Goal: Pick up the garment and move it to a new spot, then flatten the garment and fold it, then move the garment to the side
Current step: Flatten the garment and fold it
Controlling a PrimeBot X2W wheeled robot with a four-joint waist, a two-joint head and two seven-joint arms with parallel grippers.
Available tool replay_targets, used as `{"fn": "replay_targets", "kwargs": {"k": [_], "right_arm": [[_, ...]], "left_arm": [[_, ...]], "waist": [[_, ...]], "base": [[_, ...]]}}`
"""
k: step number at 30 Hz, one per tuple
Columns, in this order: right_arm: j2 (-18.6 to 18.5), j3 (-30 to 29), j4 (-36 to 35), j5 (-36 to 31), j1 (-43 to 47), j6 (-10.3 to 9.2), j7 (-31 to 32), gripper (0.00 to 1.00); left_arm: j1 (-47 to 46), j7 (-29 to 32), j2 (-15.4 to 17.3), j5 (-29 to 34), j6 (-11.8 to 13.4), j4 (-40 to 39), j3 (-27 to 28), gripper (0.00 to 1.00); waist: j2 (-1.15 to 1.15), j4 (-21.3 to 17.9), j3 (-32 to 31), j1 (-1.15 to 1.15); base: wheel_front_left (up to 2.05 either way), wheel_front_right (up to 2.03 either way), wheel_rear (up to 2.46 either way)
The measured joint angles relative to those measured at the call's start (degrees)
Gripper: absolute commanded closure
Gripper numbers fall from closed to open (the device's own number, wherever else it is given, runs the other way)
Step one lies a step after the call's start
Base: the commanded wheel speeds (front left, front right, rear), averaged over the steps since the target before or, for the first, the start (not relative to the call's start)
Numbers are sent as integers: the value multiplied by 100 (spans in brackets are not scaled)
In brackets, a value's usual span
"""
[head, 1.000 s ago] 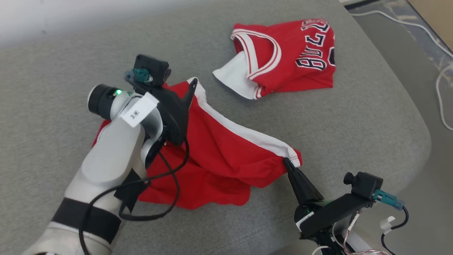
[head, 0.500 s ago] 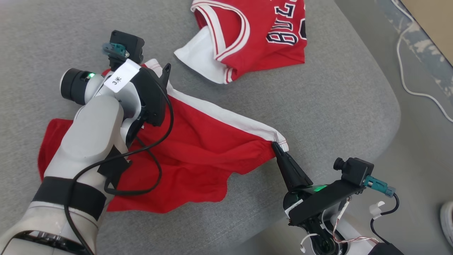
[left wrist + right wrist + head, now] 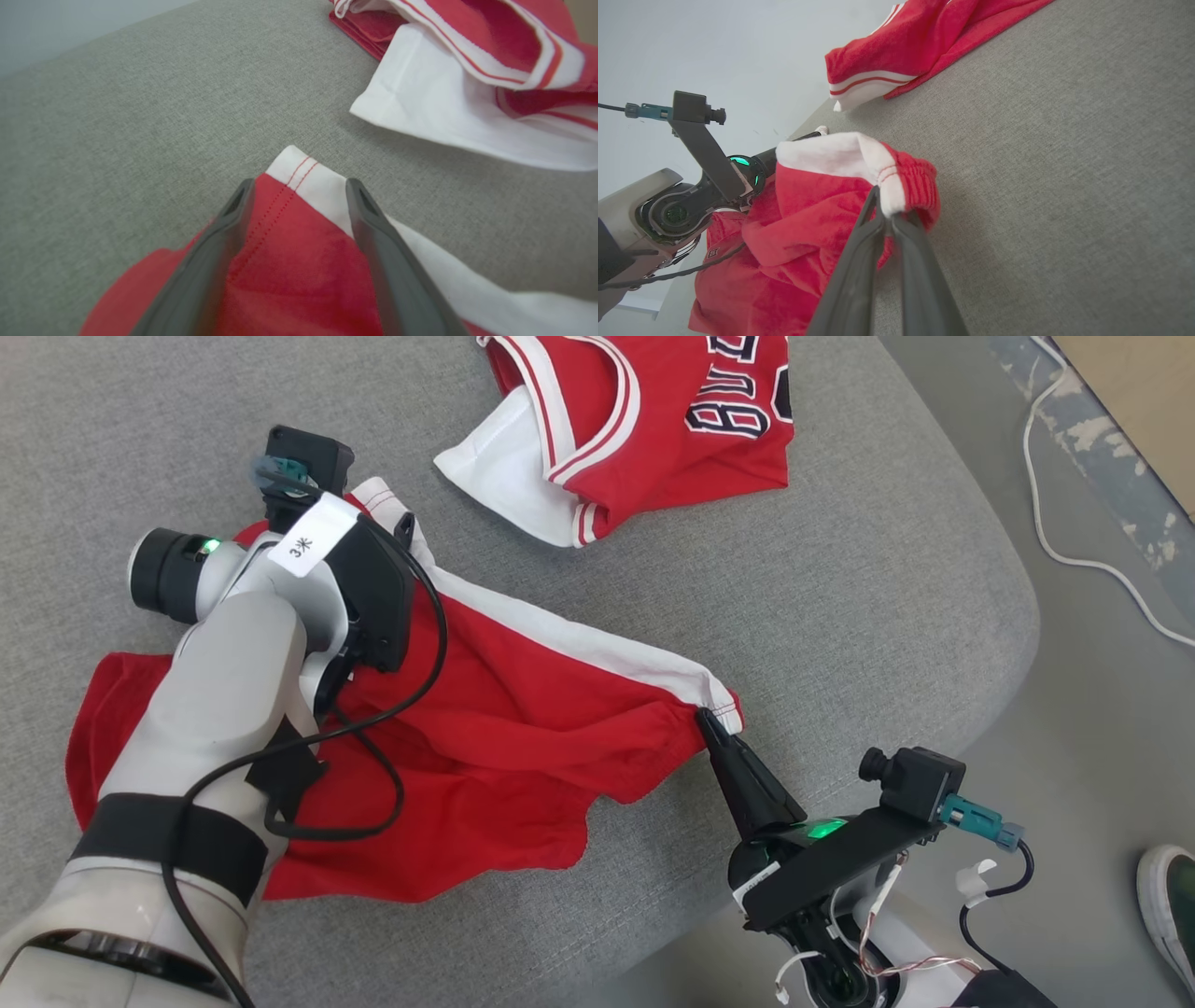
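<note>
The garment, red shorts with a white side stripe, lies spread on a grey cushioned surface. My right gripper is shut on the elastic waistband corner at the shorts' right end, holding it slightly raised. My left gripper is open at the far left corner. Its two fingers stand apart over the red and white hem, which lies flat beneath them. In the head view the left forearm covers part of the shorts.
A red jersey with white trim and dark lettering lies folded just beyond the shorts. The cushion's rounded edge drops off at the right, where a white cable and a person's shoe are on the floor.
The head camera has shifted, so the scene sits further up and left. The shorts lie wider across the cushion, and their left corner now shows past my left fingers. The right gripper keeps its hold.
</note>
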Motion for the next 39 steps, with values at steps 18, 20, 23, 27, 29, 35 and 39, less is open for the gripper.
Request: {"fn": "replay_targets", "kwargs": {"k": [18, 20, 23, 27, 29, 35, 39], "right_arm": [[59, 200, 5, 9, -198, 0, -43, 100], [29, 169, 49, 10, -198, 0, -45, 100], [-8, 141, 74, 46, -214, 0, -46, 100], [-49, 103, 90, 54, -227, 0, -47, 100], [-109, 64, 103, 55, -228, 0, -47, 100], [-290, -380, 70, 58, -239, 0, -47, 100], [-382, -1012, -108, 90, -321, 0, -47, 100]], "left_arm": [[-421, 63, 75, 249, -18, 505, -265, 95], [-423, 62, 18, 256, -56, 517, -303, 100], [-423, 44, -55, 256, -67, 533, -375, 100], [-430, -230, -127, 238, -109, 450, -359, 100], [-478, -433, -192, 149, -109, 345, -265, 100], [-756, -976, -235, -189, -118, 47, -44, 100], [-779, -1296, -165, -479, -120, -363, -104, 100]], "waist": [[-1, -204, 182, 0], [-1, -190, 155, 0], [0, -144, 103, 0], [0, -47, 17, 0], [0, 21, -32, 0], [-1, 306, -208, 0], [0, 555, -356, 0]], "base": [[0, 0, 0], [0, 0, 0], [0, 0, 0], [0, 0, 0], [0, 0, 0], [0, 0, 0], [0, 0, 0]]}}
